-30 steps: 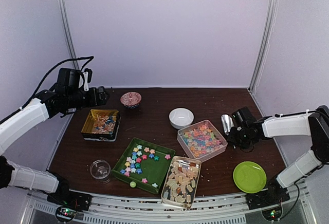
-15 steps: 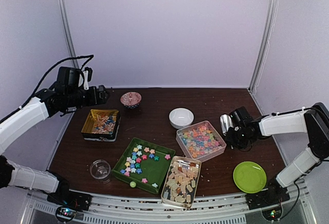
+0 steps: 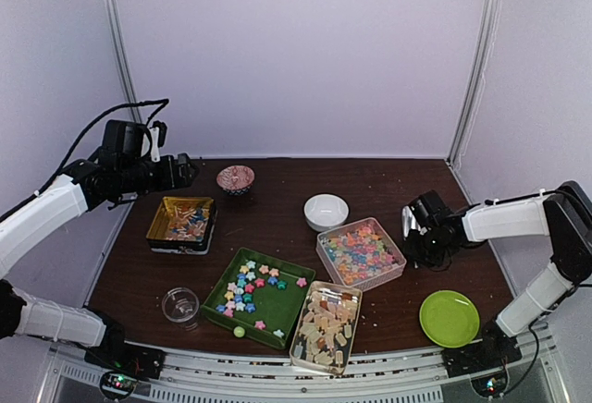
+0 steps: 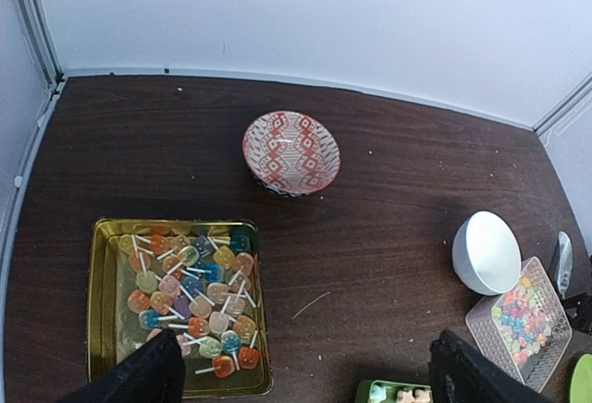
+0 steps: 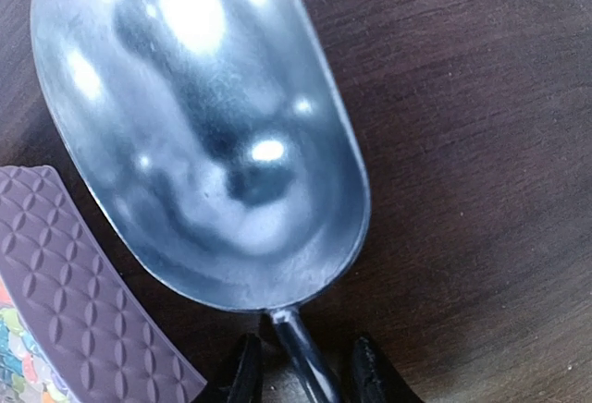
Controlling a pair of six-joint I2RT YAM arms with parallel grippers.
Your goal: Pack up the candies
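Pastel star candies (image 3: 363,250) fill a clear box beside my right gripper (image 3: 421,229); more stars (image 3: 248,283) lie in a green tray (image 3: 277,318). Beige chunky candies (image 3: 326,324) fill a clear box at the front. My right gripper (image 5: 301,371) is low over the table, its fingers (image 5: 242,366) close on either side of the handle of a metal scoop (image 5: 203,135), which is empty and also shows in the top view (image 3: 408,221). My left gripper (image 3: 185,172) is open and empty, held high over the far left (image 4: 305,375).
A gold tin of lollipops (image 3: 181,221) stands at the left, also in the left wrist view (image 4: 185,292). A patterned bowl (image 3: 235,178), a white bowl (image 3: 326,211), a glass cup (image 3: 179,304) and a green plate (image 3: 449,318) stand around the trays.
My right gripper shifted slightly left, and the scoop now looks narrower, rolled on its side. The left arm has not moved.
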